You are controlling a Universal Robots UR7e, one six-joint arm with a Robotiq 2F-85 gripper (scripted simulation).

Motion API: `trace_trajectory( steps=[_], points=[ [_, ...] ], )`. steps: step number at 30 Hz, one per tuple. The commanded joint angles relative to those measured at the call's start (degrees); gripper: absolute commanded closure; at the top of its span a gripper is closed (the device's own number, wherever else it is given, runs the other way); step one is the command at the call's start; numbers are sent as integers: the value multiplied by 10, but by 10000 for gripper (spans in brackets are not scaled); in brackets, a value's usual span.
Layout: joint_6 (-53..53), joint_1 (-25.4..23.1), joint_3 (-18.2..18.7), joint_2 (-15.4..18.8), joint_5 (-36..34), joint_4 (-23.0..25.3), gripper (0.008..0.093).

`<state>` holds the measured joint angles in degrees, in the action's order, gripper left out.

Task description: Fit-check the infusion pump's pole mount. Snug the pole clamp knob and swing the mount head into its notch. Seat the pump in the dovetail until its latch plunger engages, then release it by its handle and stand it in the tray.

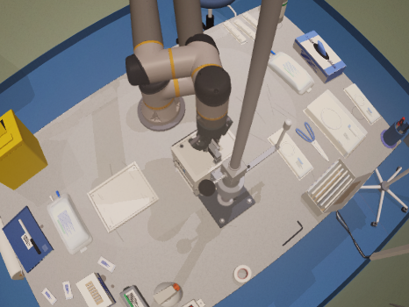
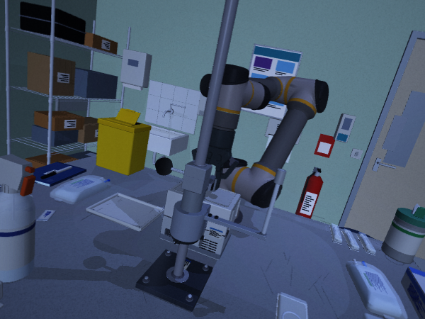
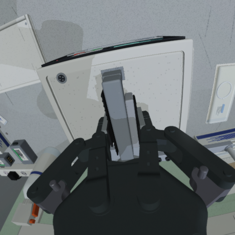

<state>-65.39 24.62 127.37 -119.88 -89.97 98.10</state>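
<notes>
The infusion pump point(image 1: 195, 160) sits against the pole mount, partly hidden by my arm and the pole point(image 1: 252, 87) from the side. Its white top point(image 3: 127, 74) carries a grey handle point(image 3: 118, 113). My gripper point(image 3: 121, 118) reaches down over the pump top and is closed on that handle. The mount head point(image 2: 196, 177) sits on the pole above the clamp collar point(image 2: 187, 221). The black clamp knob point(image 1: 205, 187) sticks out toward the tray side. The white tray point(image 1: 123, 195) lies flat on the table to the left of the pump.
A yellow bin point(image 1: 17, 151) stands at the far left table edge. A lever arm with a round end point(image 1: 286, 126) juts right from the mount. Scissors point(image 1: 310, 139), pouches and a rack point(image 1: 331, 184) crowd the right side. The pole base plate point(image 1: 228, 206) lies in front.
</notes>
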Motion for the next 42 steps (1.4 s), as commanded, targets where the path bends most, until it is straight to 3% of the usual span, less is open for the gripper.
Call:
trace_trajectory(
  steps=[1,11,42],
  points=[
    [0,0,1,1,0,1,734],
    [0,0,1,1,0,1,934],
    [0,0,-12,3,0,-9,934]
  ],
)
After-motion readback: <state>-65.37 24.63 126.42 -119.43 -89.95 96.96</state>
